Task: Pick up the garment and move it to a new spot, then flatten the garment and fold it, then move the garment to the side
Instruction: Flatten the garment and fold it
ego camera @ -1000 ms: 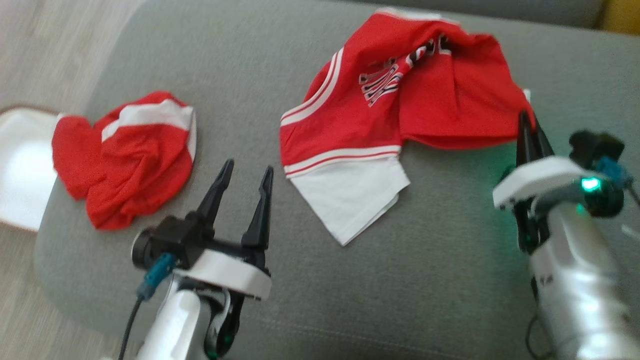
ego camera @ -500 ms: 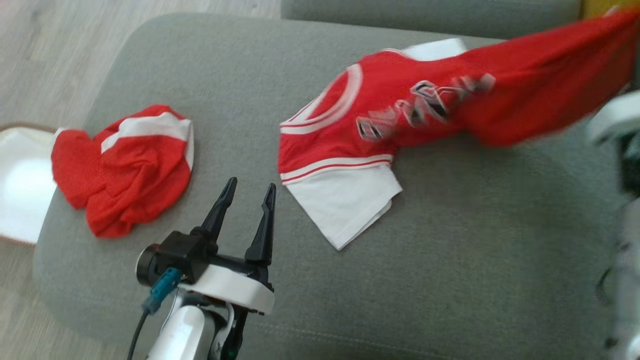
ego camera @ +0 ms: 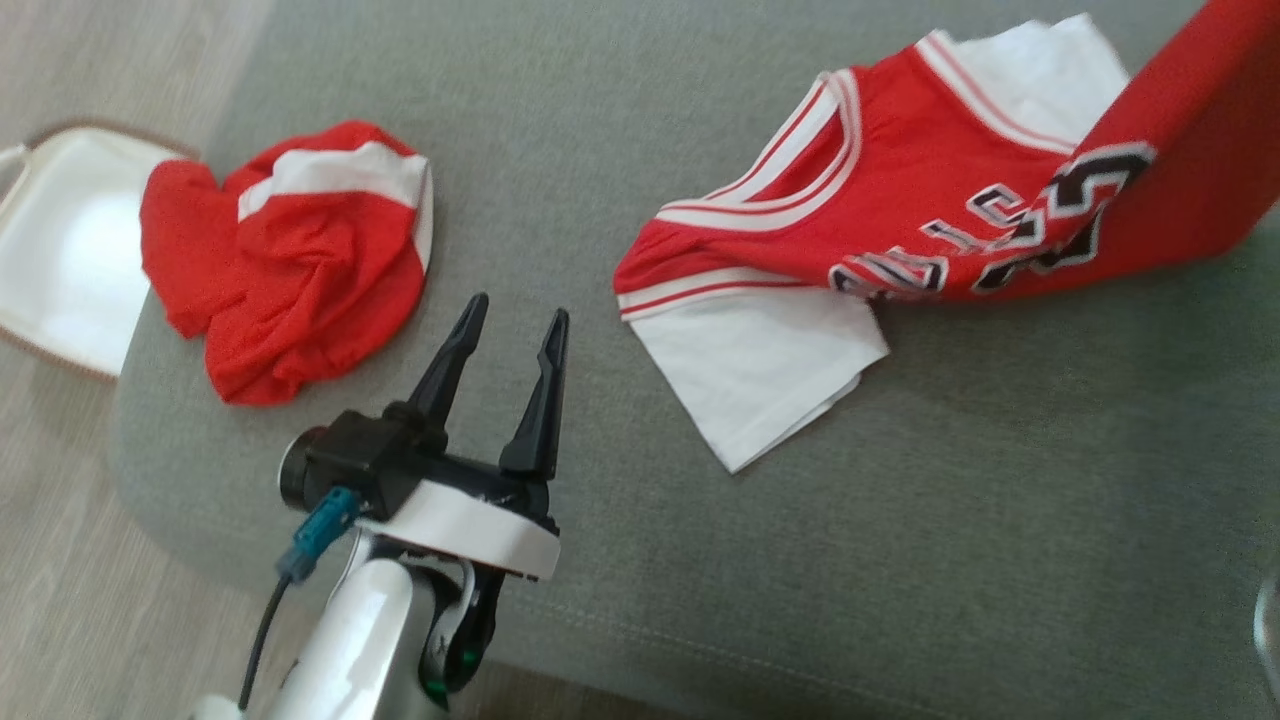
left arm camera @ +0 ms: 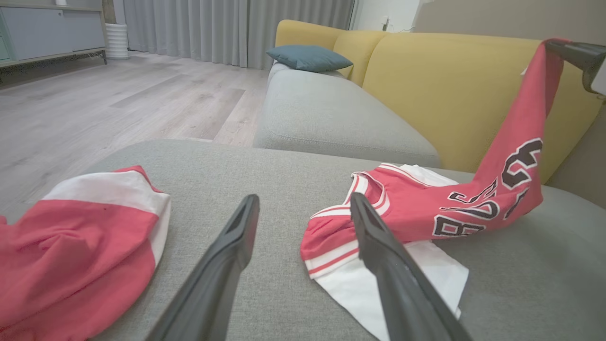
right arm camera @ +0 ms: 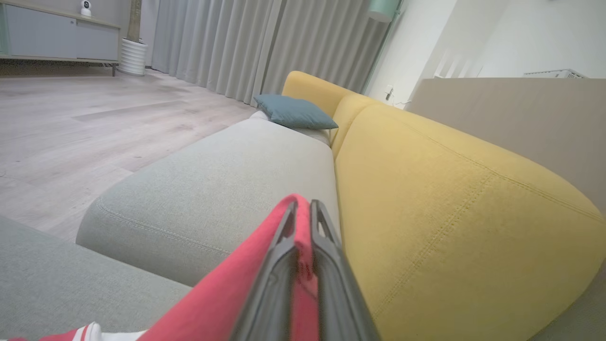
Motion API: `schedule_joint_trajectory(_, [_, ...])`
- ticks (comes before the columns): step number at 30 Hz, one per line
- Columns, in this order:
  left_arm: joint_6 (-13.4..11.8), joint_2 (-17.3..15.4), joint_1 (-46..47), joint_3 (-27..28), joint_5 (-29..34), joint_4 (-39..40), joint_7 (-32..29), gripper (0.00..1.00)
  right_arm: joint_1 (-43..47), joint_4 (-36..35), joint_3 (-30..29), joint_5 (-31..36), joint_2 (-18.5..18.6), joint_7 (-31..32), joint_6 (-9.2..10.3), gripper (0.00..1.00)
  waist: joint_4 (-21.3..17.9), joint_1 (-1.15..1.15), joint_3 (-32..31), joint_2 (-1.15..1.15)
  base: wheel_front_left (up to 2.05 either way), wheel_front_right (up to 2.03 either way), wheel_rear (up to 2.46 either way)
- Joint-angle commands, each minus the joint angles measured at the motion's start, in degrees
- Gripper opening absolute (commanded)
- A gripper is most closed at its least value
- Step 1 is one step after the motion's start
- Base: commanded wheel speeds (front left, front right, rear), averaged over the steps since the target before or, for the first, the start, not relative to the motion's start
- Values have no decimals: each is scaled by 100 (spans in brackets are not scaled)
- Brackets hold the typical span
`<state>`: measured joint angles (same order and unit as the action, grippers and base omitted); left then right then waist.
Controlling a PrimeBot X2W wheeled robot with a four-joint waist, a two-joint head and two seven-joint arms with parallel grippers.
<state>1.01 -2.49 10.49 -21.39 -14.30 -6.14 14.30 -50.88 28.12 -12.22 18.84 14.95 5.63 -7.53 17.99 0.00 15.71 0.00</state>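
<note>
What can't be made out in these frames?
- Jersey lettering: head view, blurred and folded; left wrist view, creases break it.
- Jersey's lifted end: head view, cut off at the top right corner.
- Red bundle: bunched, garment type unclear.
- White object: head view, glare, cut by left edge.

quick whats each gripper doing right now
left gripper: open, holding nothing.
right gripper: closed on the red jersey, with one end raised off the sofa.

Red jersey, white trim, black lettering, one end raised, the rest draped on grey cushion
</note>
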Motion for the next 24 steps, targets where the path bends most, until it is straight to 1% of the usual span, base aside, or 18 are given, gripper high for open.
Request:
schedule_joint_trajectory(1, [29, -39, 250, 179, -37, 196, 70, 100, -609, 106, 36, 223, -13, -227, 4, 0, 169, 0, 281, 0, 0, 0, 0])
schedule_joint_trajectory(4, [39, -39, 293, 178, -56, 198, 70, 100, -919, 373, -146, 421, -108, -448, 4, 0, 191, 0, 375, 0, 0, 0, 0])
schedule_joint_trajectory(8, [49, -39, 354, 127, -76, 191, 70, 100, -1320, 761, -799, 900, -350, -894, 4, 0, 189, 0, 477, 0, 0, 0, 0])
schedule_joint_trajectory(9, [48, -39, 364, 109, -79, 188, 70, 100, -1355, 857, -975, 1036, -423, -975, 4, 15, 181, 0, 482, 0, 0, 0, 0])
schedule_joint_trajectory(10, [48, -39, 371, 95, -81, 185, 70, 100, -1362, 971, -1115, 1180, -497, -1023, 4, 100, 168, 0, 480, 0, 0, 0, 0])
schedule_joint_trajectory(13, [29, -39, 368, 81, -82, 174, 70, 100, -1313, 1313, -1398, 1457, -688, -1189, 4, 100, 90, 0, 419, 0, 0, 0, 0])
schedule_joint_trajectory(17, [17, -39, 322, 108, -41, 155, 70, 100, -1142, 1660, -1642, 1618, -822, -1449, 4, 100, -75, 0, 270, 0, 0, 0, 0])
schedule_joint_trajectory(21, [18, -39, 248, 148, 14, 131, 70, 100, -891, 1910, -1825, 1592, -957, -1729, 4, 100, -286, 0, 15, 0, 0, 0, 0])
schedule_joint_trajectory(24, [6, -39, 161, 167, 59, 109, 70, 100, -630, 2023, -1867, 1417, -1070, -1905, 4, 100, -476, 0, -243, 0, 0, 0, 0])
